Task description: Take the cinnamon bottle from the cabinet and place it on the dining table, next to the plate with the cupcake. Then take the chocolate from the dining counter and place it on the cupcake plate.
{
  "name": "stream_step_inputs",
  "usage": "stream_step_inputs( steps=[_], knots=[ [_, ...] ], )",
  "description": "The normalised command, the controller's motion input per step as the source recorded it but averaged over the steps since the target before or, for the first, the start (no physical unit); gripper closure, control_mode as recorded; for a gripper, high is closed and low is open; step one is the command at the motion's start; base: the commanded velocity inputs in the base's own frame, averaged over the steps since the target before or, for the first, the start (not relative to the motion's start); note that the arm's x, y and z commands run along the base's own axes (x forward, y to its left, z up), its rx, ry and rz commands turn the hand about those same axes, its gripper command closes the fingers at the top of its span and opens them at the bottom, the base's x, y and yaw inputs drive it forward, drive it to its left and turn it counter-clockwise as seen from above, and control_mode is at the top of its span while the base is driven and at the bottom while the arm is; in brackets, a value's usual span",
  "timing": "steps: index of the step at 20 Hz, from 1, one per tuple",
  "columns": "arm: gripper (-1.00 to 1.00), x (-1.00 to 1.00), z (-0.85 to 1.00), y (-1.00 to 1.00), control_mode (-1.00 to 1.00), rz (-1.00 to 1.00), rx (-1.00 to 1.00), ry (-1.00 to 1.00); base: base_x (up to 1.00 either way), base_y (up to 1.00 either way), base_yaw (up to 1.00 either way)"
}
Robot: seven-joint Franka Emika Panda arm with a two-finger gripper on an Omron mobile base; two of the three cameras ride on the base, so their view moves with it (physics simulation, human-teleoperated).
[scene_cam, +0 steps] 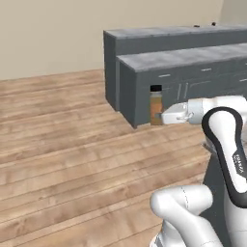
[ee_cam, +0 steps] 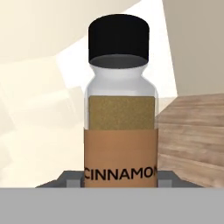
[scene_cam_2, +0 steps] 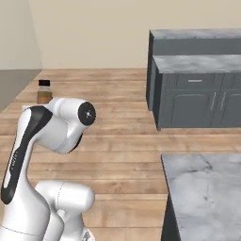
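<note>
My gripper point(scene_cam: 158, 116) is shut on the cinnamon bottle point(scene_cam: 156, 102), a slim clear bottle with brown contents and a black cap, held upright above the wooden floor. In the hand view the cinnamon bottle point(ee_cam: 120, 113) stands close up between my two dark fingertips point(ee_cam: 72, 177), its label reading CINNAMON. From the right base view the bottle point(scene_cam_2: 44, 92) pokes up behind my arm's elbow. A corner of the dining table point(scene_cam_2: 203, 181), marble-topped with dark sides, lies at the lower right. The cabinet, plate, cupcake and chocolate are out of view.
A dark grey island with grey tops and drawer fronts point(scene_cam: 183, 72) stands ahead beyond the bottle; it is the island point(scene_cam_2: 197, 89) at the right in the right base view. Open wooden floor point(scene_cam: 62, 144) stretches to the left, up to a beige wall.
</note>
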Motion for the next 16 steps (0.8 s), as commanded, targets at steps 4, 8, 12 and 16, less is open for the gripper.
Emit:
stream_step_inputs(
  steps=[4, 8, 12, 16],
  knots=[
    [1.00, 0.00, 0.00, 0.00, 1.00, 0.00, 0.00, 0.00, 1.00, 0.44, 0.38],
    [1.00, 0.00, 0.00, 0.00, 1.00, 0.00, 0.00, 0.00, 1.00, 0.31, 0.37],
    [1.00, 0.00, 0.00, 0.00, 1.00, 0.00, 0.00, 0.00, 1.00, 0.07, 0.32],
    [1.00, 0.00, 0.00, 0.00, 1.00, 0.00, 0.00, 0.00, 1.00, 0.11, 0.19]
  ],
)
